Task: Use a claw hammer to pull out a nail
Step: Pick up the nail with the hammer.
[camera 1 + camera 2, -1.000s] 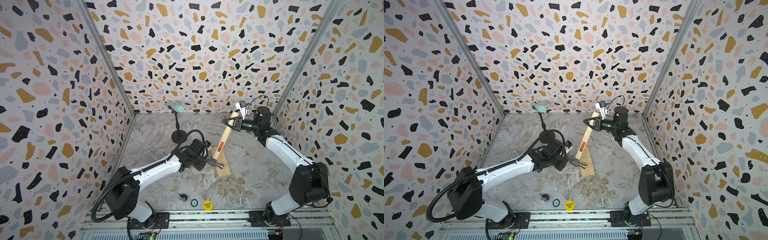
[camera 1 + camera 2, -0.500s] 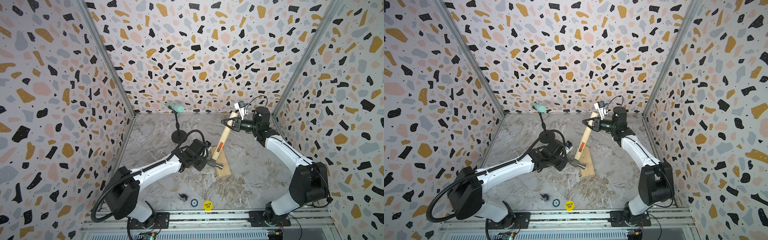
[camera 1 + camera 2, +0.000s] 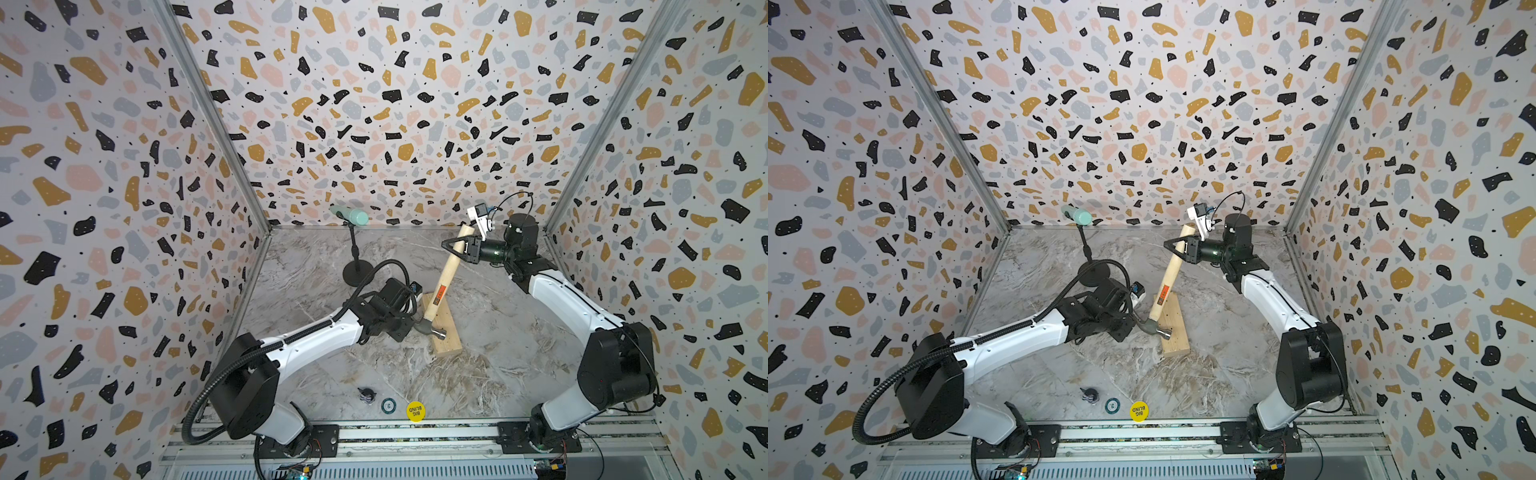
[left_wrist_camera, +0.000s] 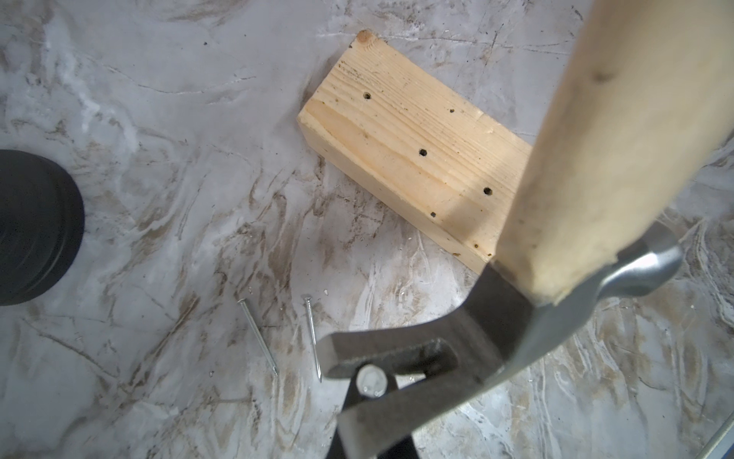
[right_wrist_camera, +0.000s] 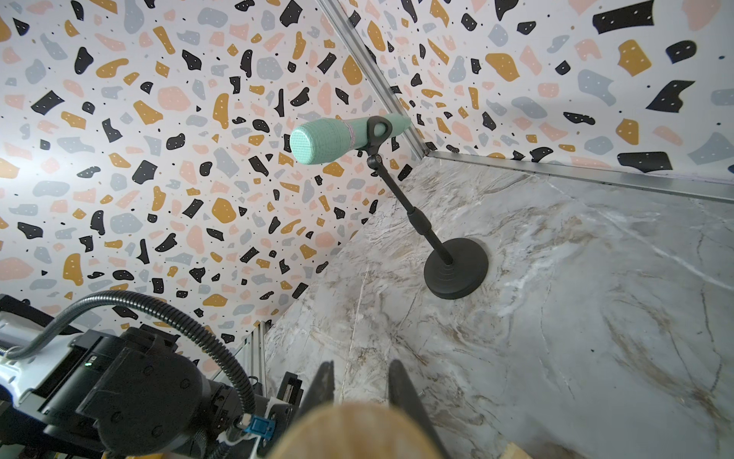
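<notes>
- Handle end of the claw hammer [image 3: 446, 270] sits clamped in my right gripper [image 3: 452, 245]; its steel head sits at the wood block's [image 3: 451, 337] edge.
- My left gripper [image 4: 370, 395] is pinched shut on the nail [image 4: 371, 380], whose head sits in the claw's slot.

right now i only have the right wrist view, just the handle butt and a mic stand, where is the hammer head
observer: the claw hammer has its head at the edge of the wood block, claw pointing off it toward the left end effector.
operator: is the nail out of the wood
observer: yes, the nail sits in the claw slot, off the block, with that end effector shut on it.
operator: any others around
observer: two loose nails lie on the table beside the block.
</notes>
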`<state>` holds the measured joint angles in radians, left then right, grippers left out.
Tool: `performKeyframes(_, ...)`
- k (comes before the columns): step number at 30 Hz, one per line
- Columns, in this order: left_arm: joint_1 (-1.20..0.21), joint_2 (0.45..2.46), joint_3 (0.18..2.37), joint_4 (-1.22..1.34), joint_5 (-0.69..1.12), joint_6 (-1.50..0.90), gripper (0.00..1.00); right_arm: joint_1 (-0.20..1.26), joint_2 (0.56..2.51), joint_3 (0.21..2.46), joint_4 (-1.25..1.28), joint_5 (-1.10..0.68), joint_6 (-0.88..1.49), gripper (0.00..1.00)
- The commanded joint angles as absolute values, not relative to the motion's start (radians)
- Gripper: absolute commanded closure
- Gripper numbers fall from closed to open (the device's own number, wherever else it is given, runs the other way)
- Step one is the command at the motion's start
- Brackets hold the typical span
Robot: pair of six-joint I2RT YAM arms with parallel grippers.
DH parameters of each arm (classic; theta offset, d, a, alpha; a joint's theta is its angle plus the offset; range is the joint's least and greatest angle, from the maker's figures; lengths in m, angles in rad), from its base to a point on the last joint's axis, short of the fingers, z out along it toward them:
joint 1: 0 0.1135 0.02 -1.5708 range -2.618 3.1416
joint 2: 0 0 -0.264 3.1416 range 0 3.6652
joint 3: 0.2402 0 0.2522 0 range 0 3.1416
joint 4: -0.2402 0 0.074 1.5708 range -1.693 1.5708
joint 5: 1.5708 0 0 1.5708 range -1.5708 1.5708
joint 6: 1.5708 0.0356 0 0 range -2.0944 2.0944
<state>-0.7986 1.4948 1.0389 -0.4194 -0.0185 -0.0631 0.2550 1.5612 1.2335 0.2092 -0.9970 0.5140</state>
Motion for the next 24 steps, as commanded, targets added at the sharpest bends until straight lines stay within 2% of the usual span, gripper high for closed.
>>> performKeyframes(1, -0.795, 1.488, 1.059, -0.425, -0.031, -0.057, 1.0, 0.259, 1.523, 1.272, 0.243, -1.02, 0.562, 1.0)
performKeyframes(24, -0.667, 1.496, 1.067, -0.423, -0.043, -0.099, 1.0, 0.233, 1.433, 1.22, 0.221, -0.981, 0.542, 1.0)
